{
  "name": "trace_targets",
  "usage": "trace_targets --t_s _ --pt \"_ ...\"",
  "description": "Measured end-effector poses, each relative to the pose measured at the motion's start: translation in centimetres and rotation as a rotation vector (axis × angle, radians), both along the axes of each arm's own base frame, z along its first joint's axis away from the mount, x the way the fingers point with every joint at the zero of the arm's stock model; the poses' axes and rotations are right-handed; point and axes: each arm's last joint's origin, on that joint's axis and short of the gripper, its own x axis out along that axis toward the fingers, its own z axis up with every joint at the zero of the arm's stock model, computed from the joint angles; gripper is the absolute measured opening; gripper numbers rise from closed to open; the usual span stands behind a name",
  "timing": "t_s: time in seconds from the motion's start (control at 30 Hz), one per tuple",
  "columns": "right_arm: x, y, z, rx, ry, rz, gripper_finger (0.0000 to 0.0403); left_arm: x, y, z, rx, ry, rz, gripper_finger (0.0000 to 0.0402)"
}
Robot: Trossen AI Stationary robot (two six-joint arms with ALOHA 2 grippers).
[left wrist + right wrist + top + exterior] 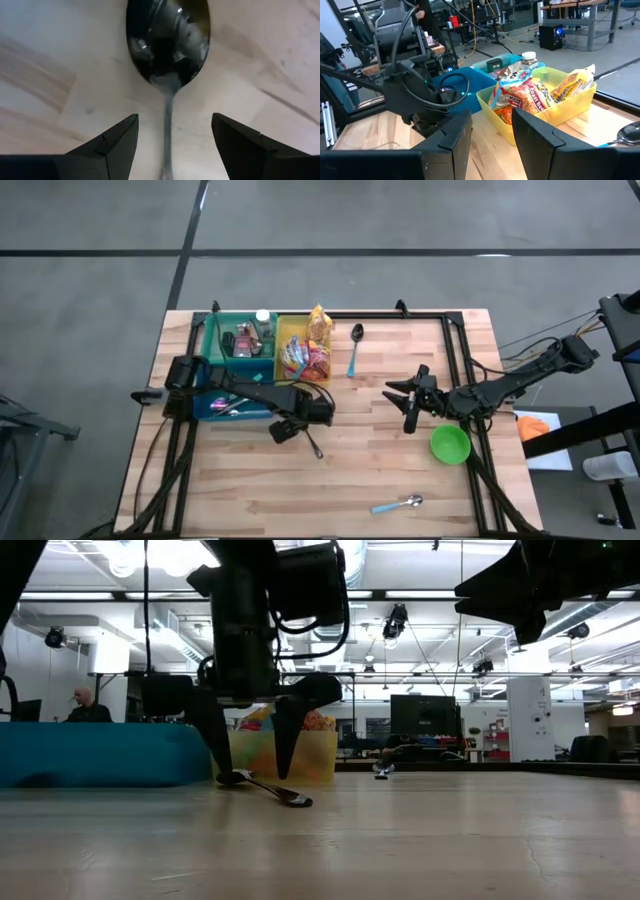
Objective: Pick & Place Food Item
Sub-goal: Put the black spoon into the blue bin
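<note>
Left pincer (170, 145) down at the desk (400, 470), fingers (107, 147) apart, straddling the handle of a dark spoon (167, 45) lying flat on the wood. Right pincer (408, 402) raised over the desk's right half near the green bowl (450, 444), fingers apart, empty. Snack packets (530, 95) in the yellow bin (520, 125), beside the teal bin (235, 345).

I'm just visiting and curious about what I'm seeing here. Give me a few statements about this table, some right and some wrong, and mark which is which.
1. The left gripper stands open astride a dark spoon lying on the table. True.
2. The green bowl holds a spoon. False: it looks empty.
3. The yellow bin holds snack packets. True.
4. The right gripper grips a snack packet. False: nothing is between its fingers.
5. A blue-handled spoon lies beside the yellow bin. True.
</note>
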Motion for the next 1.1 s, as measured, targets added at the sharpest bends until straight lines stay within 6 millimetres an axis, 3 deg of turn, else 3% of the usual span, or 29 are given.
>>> trace_targets --t_s 0.57,1.1 --pt "0.0 0.0 0.0 0.0 -0.001 0.0 0.0139 -0.8 0.1 -0.9 -0.004 0.024 -0.003 0.0243" --pt "0.0 0.0 0.0 0.0 0.0 0.0 0.0139 -1.1 0.3 -1.1 0.001 0.049 -0.021 0.0094"
